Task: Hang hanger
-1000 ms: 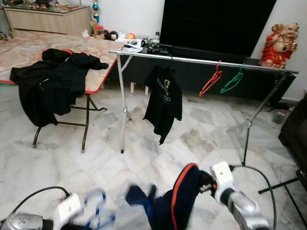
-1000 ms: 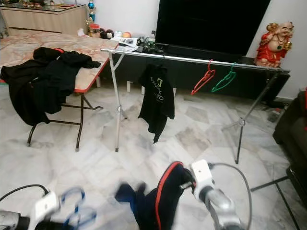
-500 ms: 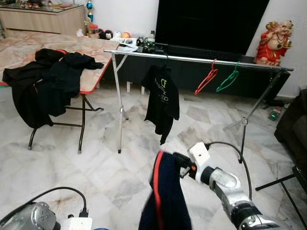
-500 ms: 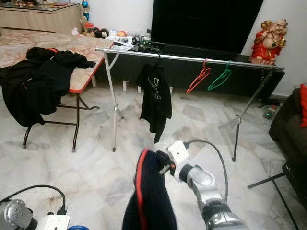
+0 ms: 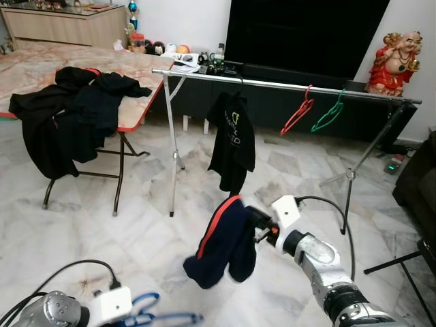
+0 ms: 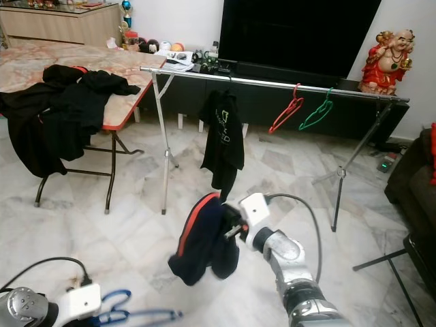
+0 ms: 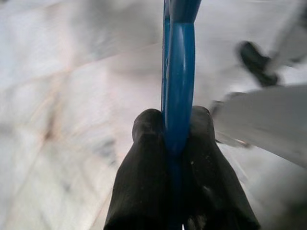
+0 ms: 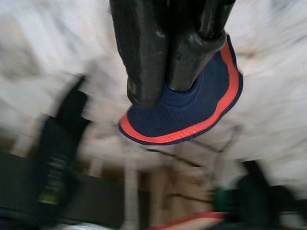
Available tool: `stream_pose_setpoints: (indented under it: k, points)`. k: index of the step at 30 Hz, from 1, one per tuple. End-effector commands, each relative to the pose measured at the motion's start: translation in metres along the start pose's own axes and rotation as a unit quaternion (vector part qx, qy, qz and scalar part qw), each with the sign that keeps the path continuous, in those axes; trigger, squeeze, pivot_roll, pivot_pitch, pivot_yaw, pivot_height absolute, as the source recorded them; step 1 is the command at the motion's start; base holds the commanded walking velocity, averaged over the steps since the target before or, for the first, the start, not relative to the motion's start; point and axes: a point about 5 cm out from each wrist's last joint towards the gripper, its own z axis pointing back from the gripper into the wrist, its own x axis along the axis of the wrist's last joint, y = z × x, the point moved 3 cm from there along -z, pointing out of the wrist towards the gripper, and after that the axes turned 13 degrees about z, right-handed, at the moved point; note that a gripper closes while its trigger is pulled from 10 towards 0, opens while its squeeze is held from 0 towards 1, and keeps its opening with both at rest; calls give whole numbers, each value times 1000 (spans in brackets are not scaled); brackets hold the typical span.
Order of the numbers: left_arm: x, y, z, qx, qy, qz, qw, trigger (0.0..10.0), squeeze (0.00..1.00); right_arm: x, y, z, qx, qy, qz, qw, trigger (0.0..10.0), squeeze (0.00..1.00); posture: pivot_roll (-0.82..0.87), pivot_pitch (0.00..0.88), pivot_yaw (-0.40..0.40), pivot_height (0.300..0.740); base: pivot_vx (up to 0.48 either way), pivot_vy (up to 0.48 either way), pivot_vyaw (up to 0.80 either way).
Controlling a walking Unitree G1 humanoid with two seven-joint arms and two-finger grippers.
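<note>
Out over the marble floor (image 5: 82,225), in front of the clothes rail (image 5: 286,86), the right hand (image 5: 262,229) is raised at about 5 o'clock in the head view with its two black fingers (image 8: 144,52) pinched together on a navy garment with an orange-red edge (image 5: 221,242) — the cloth bunches and droops below the grip, clear of the floor. Down at 7 o'clock the left hand (image 7: 172,143) is clamped on a blue hanger (image 5: 153,315); the wrist view shows the blue plastic squeezed between the two dark fingertips (image 7: 146,139), and the hanger sticks out low above the tiles, blurred. The rail runs across the room from 11 o'clock to 2 o'clock on thin metal legs. A black T-shirt with a pale print (image 5: 231,139) hangs from it near its left end, and further along, toward 1 o'clock, a red hanger (image 5: 298,112) and a green hanger (image 5: 329,114) hang bare, side by side. At 10 o'clock stands a folding worktop (image 5: 129,109) with a red edge, dark clothes (image 5: 68,116) heaped on it and spilling over the near side. Behind the rail is a big dark television screen (image 5: 306,34), and at 2 o'clock a red and gold laughing figurine (image 5: 394,63).
</note>
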Motion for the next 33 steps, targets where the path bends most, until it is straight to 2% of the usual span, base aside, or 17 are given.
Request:
stream_pose_setpoints:
  k: [1, 2, 3, 5, 7, 8, 9, 11, 13, 18, 19, 20, 23, 25, 26, 29, 33]
  points:
    - [-11, 5, -3, 47, 0, 50, 998, 10000, 0, -12, -21, 10, -74, 20, -28, 997, 0, 0, 228, 0, -129, 740, 0, 0, 0]
    - [-17, 5, -6, 64, 1, 66, 996, 10000, 0, -17, -26, 14, -100, 28, -38, 994, 0, 0, 224, 0, -126, 740, 0, 0, 0]
    - [-27, 5, -9, 100, -1, 105, 989, 10000, 0, -24, -36, 22, -150, 31, -66, 986, 0, 0, 220, 0, -123, 740, 0, 0, 0]
    - [-30, 5, -10, 110, -3, 120, 987, 10000, 0, -26, -38, 24, -164, 31, -78, 983, 0, 0, 212, 0, -115, 740, 0, 0, 0]
    - [-41, 2, -15, 149, -25, 205, 967, 10000, 0, -36, -47, 35, -228, 30, -124, 965, 0, 0, 196, 0, -101, 740, 0, 0, 0]
    - [-49, -1, -19, 180, -43, 279, 942, 10000, 0, -43, -50, 42, -268, 28, -152, 951, 0, 0, 183, 0, -89, 740, 0, 0, 0]
    - [-52, -4, -20, 190, -49, 304, 932, 10000, 0, -43, -47, 43, -271, 21, -152, 950, 0, 0, 178, 0, -84, 740, 0, 0, 0]
    - [-62, -8, -21, 209, -49, 337, 917, 10000, 0, -44, -39, 44, -273, 11, -140, 952, 0, 0, 164, 0, -70, 740, 0, 0, 0]
    - [-68, -11, -21, 221, -47, 357, 906, 10000, 0, -43, -34, 45, -280, 3, -139, 950, 0, 0, 158, 0, -65, 740, 0, 0, 0]
    - [-79, -17, -21, 238, -39, 379, 894, 10000, 0, -41, -27, 49, -294, -7, -124, 948, 0, 0, 127, 0, -60, 740, 0, 0, 0]
    - [-82, -21, -22, 237, -32, 381, 893, 10000, 0, -40, -24, 50, -296, -10, -122, 947, 5647, 0, 104, 0, -60, 740, 0, 0, 0]
    - [-85, -24, -23, 239, -27, 384, 891, 10000, 0, -39, -23, 51, -298, -12, -121, 947, 10000, 0, 104, 0, -60, 740, 0, 0, 0]
    - [-94, -40, -28, 235, -15, 420, 877, 10000, 0, -35, -16, 56, -296, -18, -105, 949, 10000, 0, 93, 0, -56, 740, 0, 0, 0]
    - [-96, -43, -29, 233, -12, 424, 875, 10000, 0, -34, -15, 57, -296, -20, -103, 949, 10000, 0, 97, 0, -58, 740, 0, 0, 0]
    - [-98, -51, -32, 226, -3, 429, 875, 10000, 0, -33, -15, 59, -300, -19, -98, 949, 10000, 0, 105, 0, -60, 740, 0, 0, 0]
    - [-97, -58, -36, 219, 3, 428, 877, 10000, 0, -31, -18, 62, -309, -22, -102, 945, 10000, 0, 141, 0, -74, 740, 0, 419, 0]
    - [-97, -63, -38, 218, 4, 437, 872, 10000, 0, -26, -23, 60, -316, -23, -104, 943, 10000, 0, 156, 0, -89, 740, 0, 476, 0]
